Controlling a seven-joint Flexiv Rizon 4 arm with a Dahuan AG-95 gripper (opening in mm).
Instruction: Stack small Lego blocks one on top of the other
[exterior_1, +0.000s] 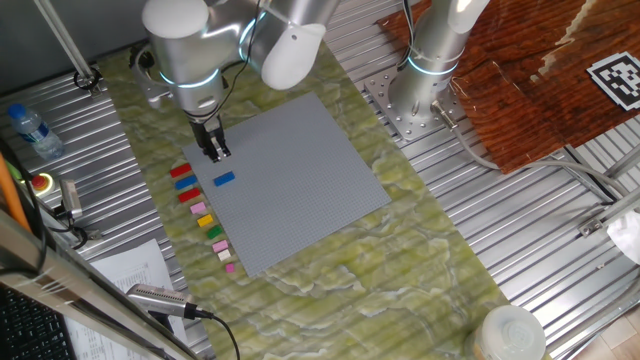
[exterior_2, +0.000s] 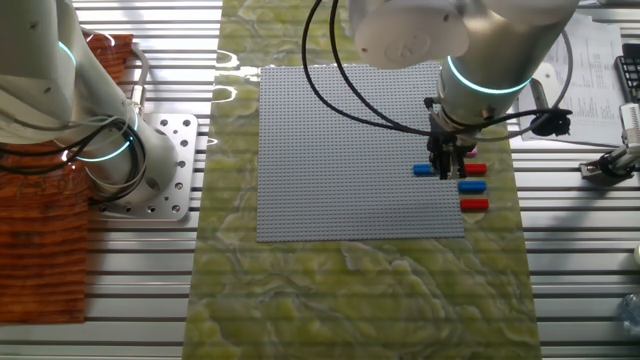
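Observation:
One blue small Lego block (exterior_1: 224, 179) (exterior_2: 424, 170) lies alone on the grey baseplate (exterior_1: 300, 170) (exterior_2: 350, 150) near its edge. A row of small Lego blocks runs along that edge on the mat: red (exterior_1: 181, 171), blue (exterior_1: 184, 184) (exterior_2: 472, 186), red (exterior_1: 188, 196) (exterior_2: 474, 204), then pink, yellow (exterior_1: 197, 208), green (exterior_1: 204, 220) and more pink (exterior_1: 220, 245). My gripper (exterior_1: 216, 152) (exterior_2: 447, 172) points straight down, some way above the baseplate, about over the lone blue block. Its fingers stand slightly apart and I see nothing between them.
A second robot base (exterior_1: 430, 70) (exterior_2: 110, 160) stands beyond the baseplate, beside a brown-red cloth (exterior_1: 540, 80). A water bottle (exterior_1: 30, 128), papers (exterior_1: 130, 270) and a camera with a cable lie on the slatted table near the block row.

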